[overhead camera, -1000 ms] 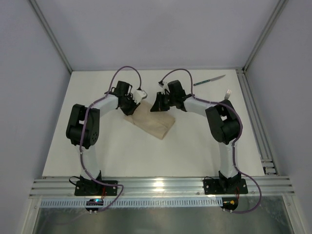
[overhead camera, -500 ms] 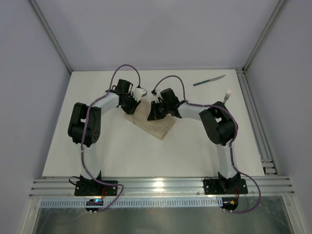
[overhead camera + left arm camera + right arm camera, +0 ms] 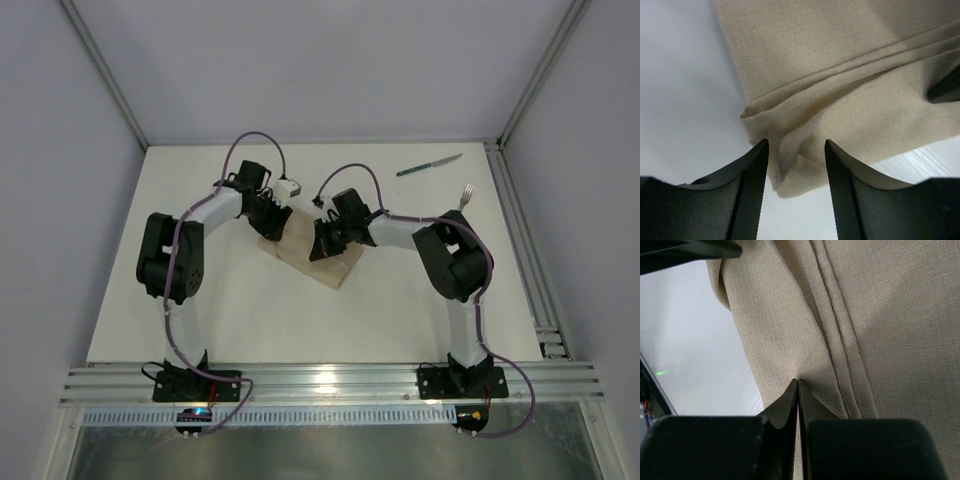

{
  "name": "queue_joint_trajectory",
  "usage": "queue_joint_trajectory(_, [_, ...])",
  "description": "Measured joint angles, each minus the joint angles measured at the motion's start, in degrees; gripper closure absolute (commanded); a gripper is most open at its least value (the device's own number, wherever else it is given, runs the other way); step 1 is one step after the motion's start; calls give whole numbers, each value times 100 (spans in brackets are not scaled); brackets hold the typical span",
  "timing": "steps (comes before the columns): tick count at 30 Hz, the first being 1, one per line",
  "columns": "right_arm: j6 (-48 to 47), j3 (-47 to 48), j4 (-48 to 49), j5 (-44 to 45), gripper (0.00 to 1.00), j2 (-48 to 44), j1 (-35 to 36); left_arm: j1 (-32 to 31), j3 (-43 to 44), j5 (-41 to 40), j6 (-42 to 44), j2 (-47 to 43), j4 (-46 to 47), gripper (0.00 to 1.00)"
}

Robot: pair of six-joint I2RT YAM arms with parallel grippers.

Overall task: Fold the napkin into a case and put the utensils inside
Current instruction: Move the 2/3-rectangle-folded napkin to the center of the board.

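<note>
Right end effector [image 3: 798,383] came down, pinching napkin [image 3: 336,268] (fork [image 3: 466,191] partly hidden).

Both arms crowd the napkin [image 3: 336,266] from its far side, with the left gripper [image 3: 272,227] and right gripper [image 3: 320,249] down on it. The table [image 3: 300,320] nearer than the napkin lies open. The knife [image 3: 428,165] and fork [image 3: 466,194] lie well to its right.
</note>
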Motion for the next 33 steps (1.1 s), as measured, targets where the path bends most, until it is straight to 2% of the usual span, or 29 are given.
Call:
queue_joint_trajectory(6, [-535,-2,-361,-258,96,-61,-101,225,44,540,-219,-658,-306,41])
queue_joint_trajectory(10, [-955,-50,-573,-420,96,-127,-96,363,223,518,-393,-955,-216,44])
queue_joint_trajectory(15, [-1392,-326,-721,-592,96,-330,-4,262,518,323,-562,-529,-68,44])
queue_joint_trajectory(22, [-1945,-772,-861,-817,96,-649,396,-31,-127,273,-706,-195,4,42])
queue_joint_trajectory(33, [-2260,-857,-1012,-870,96,-741,468,-57,-496,872,-876,-195,232,39])
